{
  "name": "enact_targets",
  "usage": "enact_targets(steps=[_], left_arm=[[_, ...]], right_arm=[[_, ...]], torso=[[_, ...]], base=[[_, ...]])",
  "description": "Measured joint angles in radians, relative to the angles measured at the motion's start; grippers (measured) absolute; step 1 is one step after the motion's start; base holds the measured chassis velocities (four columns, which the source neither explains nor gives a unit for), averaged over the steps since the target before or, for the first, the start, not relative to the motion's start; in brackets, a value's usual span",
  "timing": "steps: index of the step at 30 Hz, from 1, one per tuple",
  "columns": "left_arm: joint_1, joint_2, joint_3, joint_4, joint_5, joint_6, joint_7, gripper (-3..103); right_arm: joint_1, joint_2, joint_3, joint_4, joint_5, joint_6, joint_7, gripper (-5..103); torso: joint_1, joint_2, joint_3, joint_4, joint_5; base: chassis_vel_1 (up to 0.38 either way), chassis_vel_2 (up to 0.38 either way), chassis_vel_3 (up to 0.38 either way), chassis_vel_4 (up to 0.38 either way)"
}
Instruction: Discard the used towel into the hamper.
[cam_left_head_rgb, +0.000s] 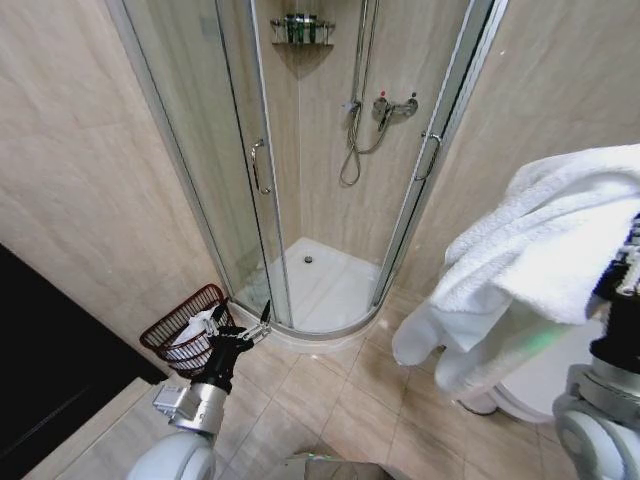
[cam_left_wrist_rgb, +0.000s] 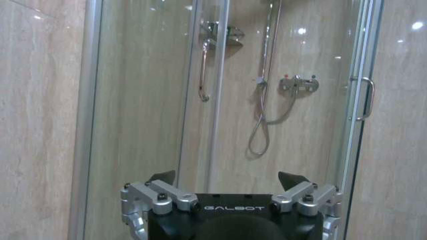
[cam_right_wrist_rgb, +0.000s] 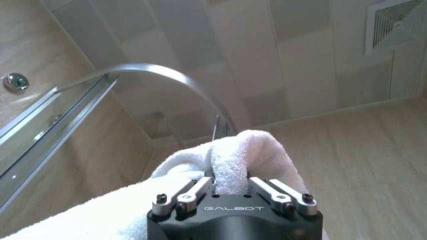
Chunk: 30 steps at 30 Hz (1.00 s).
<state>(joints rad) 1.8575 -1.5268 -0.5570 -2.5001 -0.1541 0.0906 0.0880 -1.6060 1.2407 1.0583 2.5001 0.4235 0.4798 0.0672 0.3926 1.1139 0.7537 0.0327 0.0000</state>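
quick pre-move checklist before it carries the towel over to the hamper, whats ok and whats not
1. Grip on towel: ok. The right gripper is closed on a fold of the white towel.
2. Towel clear of the floor: ok. Its lowest end hangs above the tiles in the head view.
3. Hamper reachable: not ok yet. It stands at the robot's left by the shower door; the towel is up at the right.
4. Hamper room: cannot tell. Something white already lies inside.
5. Left gripper out of the way: not ok. It sits open right beside the hamper rim.
6. Shower door shut: not ok. It stands open.
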Motion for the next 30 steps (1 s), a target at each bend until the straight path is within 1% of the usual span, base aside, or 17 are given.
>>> enact_targets(steps=[4, 5, 9, 10, 14, 15, 19, 20, 24, 25, 29, 30], left_arm=[[0.000, 0.000, 0.000, 0.000, 0.000, 0.000, 0.000, 100], [0.000, 0.000, 0.000, 0.000, 0.000, 0.000, 0.000, 100], [0.000, 0.000, 0.000, 0.000, 0.000, 0.000, 0.000, 100], [0.000, 0.000, 0.000, 0.000, 0.000, 0.000, 0.000, 100], [0.000, 0.000, 0.000, 0.000, 0.000, 0.000, 0.000, 100], [0.000, 0.000, 0.000, 0.000, 0.000, 0.000, 0.000, 100], [0.000, 0.000, 0.000, 0.000, 0.000, 0.000, 0.000, 100], [0.000, 0.000, 0.000, 0.000, 0.000, 0.000, 0.000, 100], [0.000, 0.000, 0.000, 0.000, 0.000, 0.000, 0.000, 100], [0.000, 0.000, 0.000, 0.000, 0.000, 0.000, 0.000, 100], [0.000, 0.000, 0.000, 0.000, 0.000, 0.000, 0.000, 100], [0.000, 0.000, 0.000, 0.000, 0.000, 0.000, 0.000, 100]], right_arm=[[0.001, 0.000, -0.001, 0.000, -0.001, 0.000, -0.001, 13], [0.001, 0.000, -0.001, 0.000, -0.001, 0.000, -0.001, 13], [0.001, 0.001, -0.003, 0.000, -0.003, 0.000, -0.001, 13], [0.001, 0.001, -0.003, 0.000, -0.003, 0.000, -0.001, 13], [0.000, 0.001, -0.002, 0.000, -0.003, 0.000, -0.001, 13], [0.000, 0.001, -0.002, 0.000, -0.003, 0.000, -0.001, 13], [-0.002, 0.001, -0.001, 0.000, -0.003, 0.000, -0.001, 13], [-0.002, 0.001, -0.001, 0.000, -0.003, 0.000, -0.001, 13], [-0.004, 0.002, -0.001, 0.000, -0.003, 0.001, -0.001, 13], [-0.004, 0.002, -0.001, 0.000, -0.003, 0.001, -0.001, 13], [-0.004, 0.004, -0.001, 0.000, -0.004, 0.001, -0.001, 13], [-0.004, 0.004, -0.001, 0.000, -0.004, 0.001, -0.001, 13]], torso=[[0.009, 0.021, 0.011, 0.0000, 0.0000], [0.009, 0.021, 0.011, 0.0000, 0.0000], [0.021, 0.048, 0.026, 0.0000, 0.0000], [0.021, 0.048, 0.026, 0.0000, 0.0000], [0.033, 0.073, 0.040, 0.0000, 0.0000], [0.033, 0.073, 0.040, 0.0000, 0.0000], [0.045, 0.100, 0.055, 0.0000, 0.0000], [0.045, 0.100, 0.055, 0.0000, 0.0000], [0.056, 0.125, 0.069, 0.0000, 0.0000], [0.056, 0.125, 0.069, 0.0000, 0.0000], [0.069, 0.154, 0.084, 0.0000, 0.0000], [0.069, 0.154, 0.084, 0.0000, 0.0000]], base=[[0.000, 0.000, 0.000, 0.000], [0.000, 0.000, 0.000, 0.000], [0.000, 0.000, 0.000, 0.000], [0.000, 0.000, 0.000, 0.000], [0.000, 0.000, 0.000, 0.000], [0.000, 0.000, 0.000, 0.000], [0.000, 0.000, 0.000, 0.000], [0.000, 0.000, 0.000, 0.000], [0.000, 0.000, 0.000, 0.000], [0.000, 0.000, 0.000, 0.000], [0.000, 0.000, 0.000, 0.000], [0.000, 0.000, 0.000, 0.000]])
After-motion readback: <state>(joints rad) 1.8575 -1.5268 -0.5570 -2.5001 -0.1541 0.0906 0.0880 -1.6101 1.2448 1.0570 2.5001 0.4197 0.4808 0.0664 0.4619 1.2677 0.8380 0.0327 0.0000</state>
